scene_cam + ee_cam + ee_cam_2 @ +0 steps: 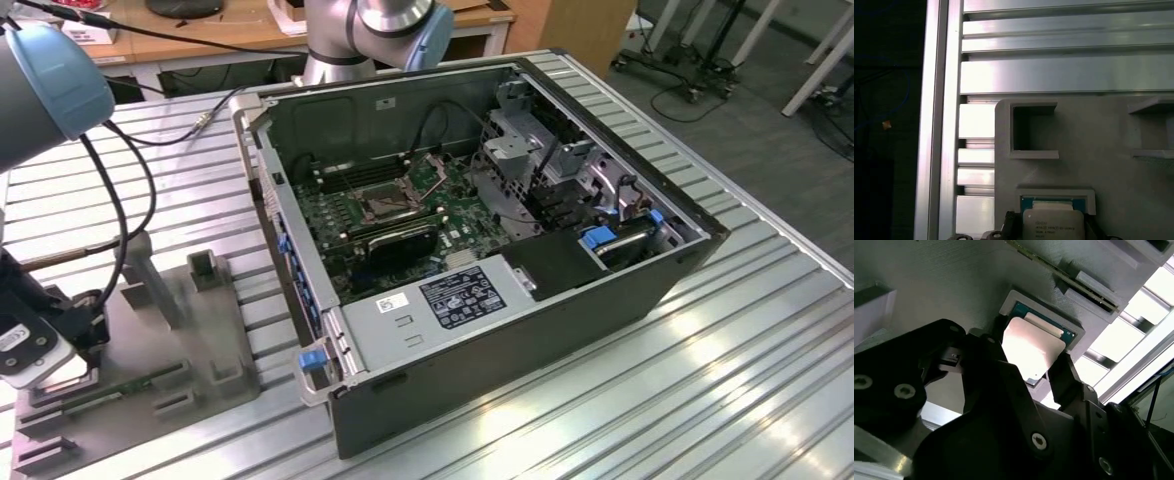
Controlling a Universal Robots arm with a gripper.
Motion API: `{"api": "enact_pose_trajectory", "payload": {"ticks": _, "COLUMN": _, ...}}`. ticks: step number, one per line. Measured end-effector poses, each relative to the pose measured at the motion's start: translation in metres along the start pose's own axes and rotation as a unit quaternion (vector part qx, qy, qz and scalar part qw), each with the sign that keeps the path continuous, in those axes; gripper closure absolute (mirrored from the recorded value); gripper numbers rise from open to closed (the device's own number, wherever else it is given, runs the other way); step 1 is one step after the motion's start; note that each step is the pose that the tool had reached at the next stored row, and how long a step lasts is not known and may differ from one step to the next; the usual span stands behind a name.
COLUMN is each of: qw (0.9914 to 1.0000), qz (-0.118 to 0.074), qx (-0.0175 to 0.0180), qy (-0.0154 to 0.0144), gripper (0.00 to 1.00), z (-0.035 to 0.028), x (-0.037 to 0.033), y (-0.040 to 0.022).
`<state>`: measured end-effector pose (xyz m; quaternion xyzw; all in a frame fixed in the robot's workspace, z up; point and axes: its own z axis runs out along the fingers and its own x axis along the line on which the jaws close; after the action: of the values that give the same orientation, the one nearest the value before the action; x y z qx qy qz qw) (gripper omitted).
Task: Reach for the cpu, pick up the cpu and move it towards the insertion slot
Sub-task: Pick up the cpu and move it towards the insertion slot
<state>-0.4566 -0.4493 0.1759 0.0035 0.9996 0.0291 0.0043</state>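
The cpu, a small square chip with a pale silvery face and a teal rim, lies in a shallow framed recess of the grey fixture plate. In both wrist views my gripper's dark fingers stand open beside two opposite edges of the cpu. In the exterior view the gripper hangs low over the fixture plate at the exterior view's left, covering the chip. The insertion slot, a metal-framed square socket, sits on the green board inside the open computer case.
A long green circuit strip lies on the fixture plate beside the gripper. Raised grey blocks and rectangular recesses stand around the chip's nest. The ribbed aluminium table runs under everything. The case wall rises between the fixture and the socket.
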Motion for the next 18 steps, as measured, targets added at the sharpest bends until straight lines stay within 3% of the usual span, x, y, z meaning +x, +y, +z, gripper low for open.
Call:
{"api": "enact_pose_trajectory", "payload": {"ticks": 1, "qw": 1.0, "qz": 0.0, "qx": 0.0, "qy": 0.0, "gripper": 0.36, "z": 0.0, "x": -0.0002, "y": 0.0}}
{"api": "enact_pose_trajectory", "payload": {"ticks": 2, "qw": 1.0, "qz": 0.0, "qx": 0.0, "qy": 0.0, "gripper": 0.43, "z": 0.0, "x": -0.0005, "y": 0.0}}
{"api": "enact_pose_trajectory", "payload": {"ticks": 18, "qw": 1.0, "qz": 0.0, "qx": 0.0, "qy": 0.0002, "gripper": 0.45, "z": 0.0, "x": -0.0028, "y": 0.0}}
